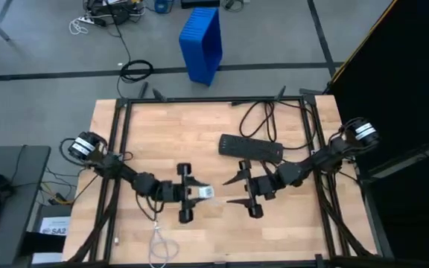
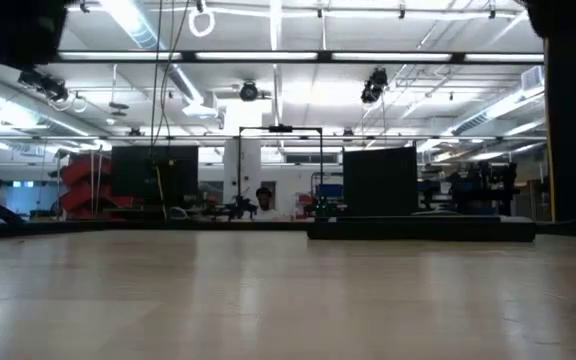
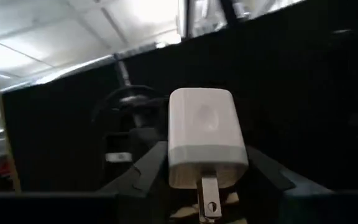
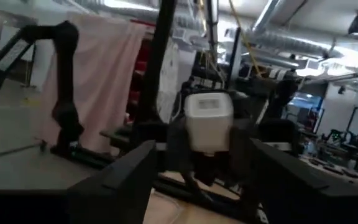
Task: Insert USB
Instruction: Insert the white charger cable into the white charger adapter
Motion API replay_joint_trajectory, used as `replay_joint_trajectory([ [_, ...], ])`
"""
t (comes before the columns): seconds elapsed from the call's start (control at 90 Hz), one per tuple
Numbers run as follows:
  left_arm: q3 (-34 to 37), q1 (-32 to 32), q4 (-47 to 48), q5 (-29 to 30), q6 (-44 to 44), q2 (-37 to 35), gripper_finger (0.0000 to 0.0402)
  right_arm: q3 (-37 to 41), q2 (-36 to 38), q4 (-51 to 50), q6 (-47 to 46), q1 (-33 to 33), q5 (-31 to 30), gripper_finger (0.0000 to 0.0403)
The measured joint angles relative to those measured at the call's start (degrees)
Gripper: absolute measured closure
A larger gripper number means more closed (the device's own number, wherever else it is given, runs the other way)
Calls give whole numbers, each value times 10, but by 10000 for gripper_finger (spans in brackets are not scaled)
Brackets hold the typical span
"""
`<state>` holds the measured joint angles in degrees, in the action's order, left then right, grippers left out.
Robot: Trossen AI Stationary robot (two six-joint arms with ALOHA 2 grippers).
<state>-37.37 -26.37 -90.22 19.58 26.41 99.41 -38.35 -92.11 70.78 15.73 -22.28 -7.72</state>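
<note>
While gripped by the left gripper (image 1: 199, 193), the smooth blocky white charger (image 3: 207, 146) shows metal prongs.

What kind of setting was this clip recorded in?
Probably a large industrial lab or workshop: long ceiling strip lights and exposed ducts overhead, machinery racks across an open floor, and a wooden bench holding both arms.

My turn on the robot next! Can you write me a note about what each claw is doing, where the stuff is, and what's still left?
Left gripper: shut on the white charger block, held above mid-table, prongs showing.
Right gripper: open, facing the charger block from close by, holding nothing.
White cable: lying loose at the table's near edge, by the left arm, untouched.
Black power strip: flat on the table behind the right gripper.
Done: charger block picked up.
Left: pick up the cable and plug its end into the block.
</note>
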Motion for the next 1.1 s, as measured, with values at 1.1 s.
replay_joint_trajectory([
  [1.1, -30, 68, 22, -71, -87, 23, 271, -84, -99, 74, -25, 49, 62, 195],
])
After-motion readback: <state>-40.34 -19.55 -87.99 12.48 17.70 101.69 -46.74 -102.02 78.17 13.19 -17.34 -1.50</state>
